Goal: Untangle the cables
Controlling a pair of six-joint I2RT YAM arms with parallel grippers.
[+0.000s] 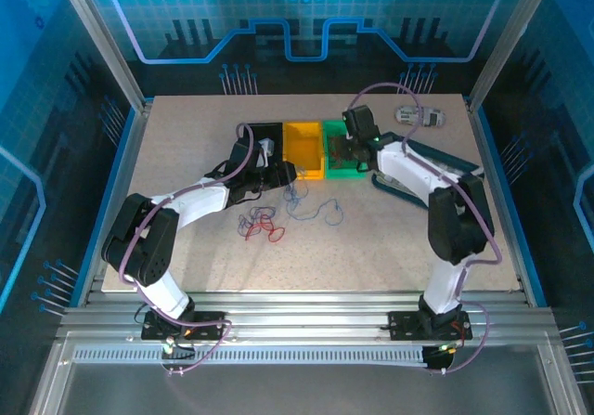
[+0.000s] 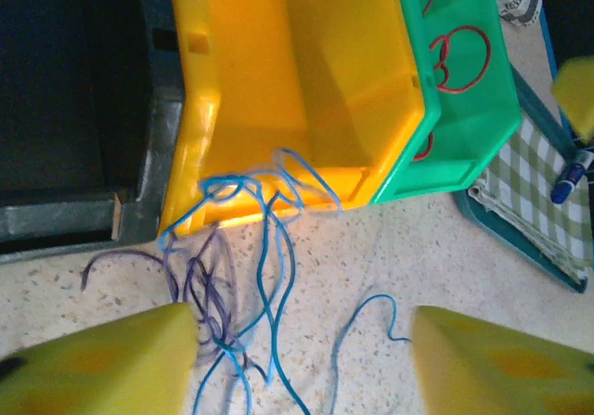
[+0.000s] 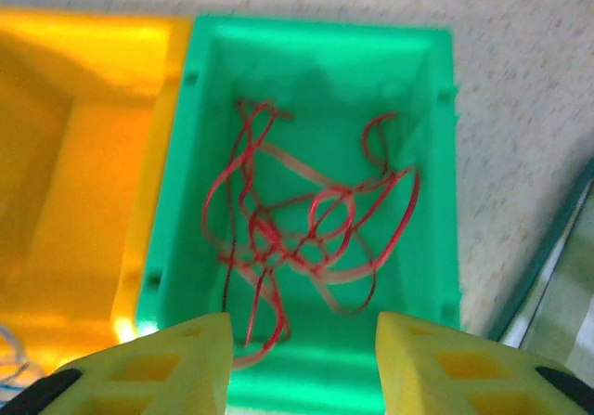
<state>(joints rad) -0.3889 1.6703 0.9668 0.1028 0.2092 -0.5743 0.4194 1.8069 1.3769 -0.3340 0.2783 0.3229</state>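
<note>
Blue cables (image 2: 269, 248) and purple cables (image 2: 209, 285) lie tangled on the table, and one blue loop is draped over the near rim of the yellow bin (image 2: 297, 71). My left gripper (image 2: 306, 359) hangs open just above them, its yellow fingers (image 2: 102, 364) either side of the clump. From above, the left gripper (image 1: 278, 169) sits by the yellow bin (image 1: 303, 150), with red cables (image 1: 264, 229) and a blue cable (image 1: 320, 213) on the table nearer the arms. My right gripper (image 3: 302, 369) is open over the green bin (image 3: 436, 155), where red cables (image 3: 306, 229) lie loose.
A black bin (image 2: 74, 90) stands left of the yellow one. Right of the green bin (image 1: 343, 162) lies a blue tray (image 2: 520, 239) with a green-checked cloth (image 2: 529, 169) and a marker (image 2: 568, 178). A small pale object (image 1: 419, 115) sits at the back right.
</note>
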